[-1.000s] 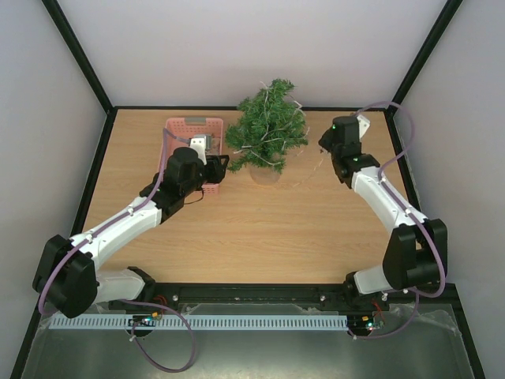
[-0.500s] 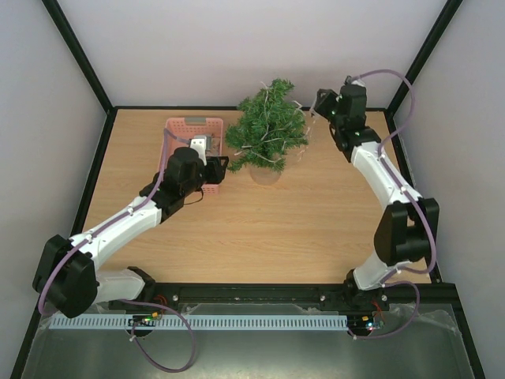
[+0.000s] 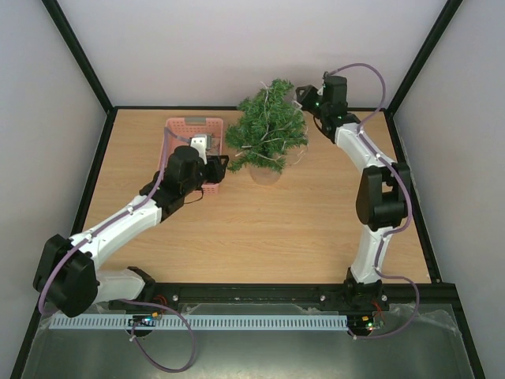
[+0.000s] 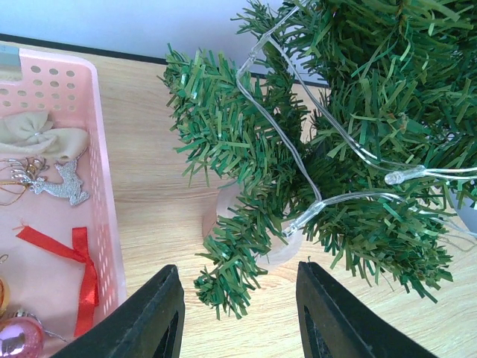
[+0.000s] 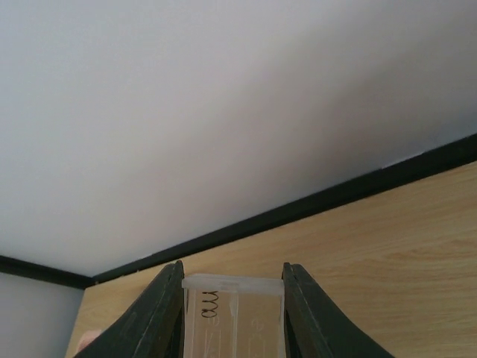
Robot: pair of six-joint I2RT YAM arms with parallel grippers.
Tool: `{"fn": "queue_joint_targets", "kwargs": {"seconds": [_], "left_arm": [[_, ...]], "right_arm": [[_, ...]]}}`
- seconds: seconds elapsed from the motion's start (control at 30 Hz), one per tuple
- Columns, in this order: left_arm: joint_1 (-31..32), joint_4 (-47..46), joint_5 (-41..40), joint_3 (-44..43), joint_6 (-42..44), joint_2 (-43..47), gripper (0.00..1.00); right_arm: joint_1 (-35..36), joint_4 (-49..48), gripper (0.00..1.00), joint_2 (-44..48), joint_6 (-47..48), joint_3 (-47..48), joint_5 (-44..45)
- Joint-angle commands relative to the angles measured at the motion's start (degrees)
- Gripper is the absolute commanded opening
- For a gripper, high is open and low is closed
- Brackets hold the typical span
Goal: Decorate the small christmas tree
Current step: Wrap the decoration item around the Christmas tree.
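The small christmas tree [image 3: 268, 126] stands at the back middle of the table on a pale round base [image 3: 266, 175], with a clear light string [image 4: 298, 149] looped through its dark green branches [image 4: 350, 112]. My left gripper [image 3: 223, 163] hovers between the pink basket and the tree. It is open, and a low branch tip lies just beyond its jaws [image 4: 237, 272]. My right gripper [image 3: 304, 96] is raised at the tree's upper right by the back wall. In the right wrist view it [image 5: 232, 280] is shut on a clear plastic battery box [image 5: 232, 317] with a spring inside.
A pink perforated basket [image 3: 177, 125] sits left of the tree, its wall [image 4: 100, 149] close to my left finger. It holds a beige bow [image 4: 41, 138], a silver reindeer [image 4: 56, 183], a red ribbon [image 4: 74, 257] and a pink ball [image 4: 19, 335]. White walls close in behind.
My right arm has swung from the table right of the tree up and back to the tree's upper right, near the back wall. The left arm has not moved.
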State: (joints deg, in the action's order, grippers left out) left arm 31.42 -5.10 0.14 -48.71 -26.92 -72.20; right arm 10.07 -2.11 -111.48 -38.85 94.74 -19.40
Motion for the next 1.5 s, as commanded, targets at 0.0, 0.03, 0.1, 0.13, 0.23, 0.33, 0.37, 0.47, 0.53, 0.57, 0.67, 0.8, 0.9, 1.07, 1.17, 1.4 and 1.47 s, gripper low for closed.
{"fn": "queue_joint_targets", "kwargs": {"seconds": [0.0,0.03,0.1,0.13,0.23,0.33,0.37,0.47,0.53,0.57,0.67,0.8,0.9,1.07,1.17,1.4,1.47], "left_arm": [[-0.3,-0.4,-0.5,-1.5,1.2,-1.1,0.43],[-0.3,-0.4,-0.5,-1.5,1.0,-1.2,0.43],[-0.3,-0.6,-0.4,-1.4,1.0,-1.3,0.43],[-0.3,-0.6,-0.4,-1.3,1.0,-1.4,0.43],[-0.4,-0.8,-0.2,-1.5,1.2,-2.1,0.43],[-0.3,-1.1,1.7,-1.8,1.0,-2.8,0.43],[-0.3,-1.9,3.1,-1.7,1.0,-2.9,0.43],[0.0,-6.3,8.5,-0.2,1.4,-2.7,0.43],[0.6,-7.4,9.3,0.1,1.8,-2.5,0.43],[1.3,-7.8,9.5,0.2,2.3,-2.1,0.43],[3.8,-8.4,9.3,-0.2,3.1,-1.0,0.41],[8.0,-7.3,6.5,-1.6,1.4,-1.4,0.41],[9.4,-7.5,4.1,-2.0,0.3,-3.1,0.42],[10.1,-7.1,0.8,-4.1,-0.6,-6.7,0.46],[10.1,-6.7,-1.3,-5.6,-0.7,-8.7,0.47],[9.6,-2.6,-8.8,-8.6,1.1,-12.8,0.26],[8.8,-2.7,-9.1,-8.0,1.7,-12.6,0.14]], "right_arm": [[-0.1,-1.3,0.26,-2.7,-2.3,2.2,-5.9],[-0.1,-1.0,0.26,-3.1,-2.5,2.3,-6.5],[0.2,-0.8,0.26,-3.6,-2.7,2.4,-8.3],[0.2,-0.7,0.26,-3.8,-2.8,2.3,-9.2],[0.5,-0.6,0.26,-3.7,-3.1,1.9,-10.9],[0.5,0.0,0.27,-3.3,-2.9,1.3,-10.9],[0.6,0.3,0.27,-3.1,-2.8,1.1,-10.7],[0.6,1.2,0.27,-1.6,-2.3,-1.0,-8.7],[0.6,0.8,0.27,0.1,-2.0,-2.8,-7.3],[0.5,0.8,0.27,0.7,-2.0,-3.4,-6.8],[0.6,2.1,0.27,1.9,-1.6,-3.8,-5.1],[0.6,2.2,0.27,3.3,-1.5,-5.6,-3.0],[0.6,2.5,0.27,3.6,-1.5,-5.9,-2.5],[0.6,2.8,0.27,4.3,-2.0,-6.5,-1.8],[0.5,3.1,0.27,4.9,-1.7,-6.9,-1.1],[0.5,7.5,0.27,9.2,-1.6,-8.6,4.3],[0.5,9.2,0.27,11.2,-1.4,-9.6,6.8]]}}
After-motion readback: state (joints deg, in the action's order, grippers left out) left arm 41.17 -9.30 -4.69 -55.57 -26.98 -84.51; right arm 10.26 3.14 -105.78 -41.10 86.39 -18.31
